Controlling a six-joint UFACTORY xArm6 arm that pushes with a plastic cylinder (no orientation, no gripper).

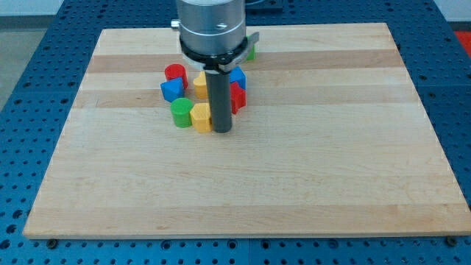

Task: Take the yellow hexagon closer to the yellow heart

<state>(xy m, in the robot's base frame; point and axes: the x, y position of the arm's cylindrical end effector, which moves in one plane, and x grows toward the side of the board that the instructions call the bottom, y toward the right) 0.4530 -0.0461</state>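
Note:
My tip (221,130) rests on the board just to the right of the yellow hexagon (200,117), touching or nearly touching it. The yellow heart (200,85) sits above the hexagon in the view, partly hidden behind my rod. A green cylinder (181,112) stands against the hexagon's left side. The hexagon and heart are a short gap apart.
A red cylinder (175,72) and a blue block (171,90) lie at the cluster's left. A red block (238,96) and a blue block (238,76) lie right of the rod. A green block (252,51) peeks out behind the arm. All sit on the wooden board (309,147).

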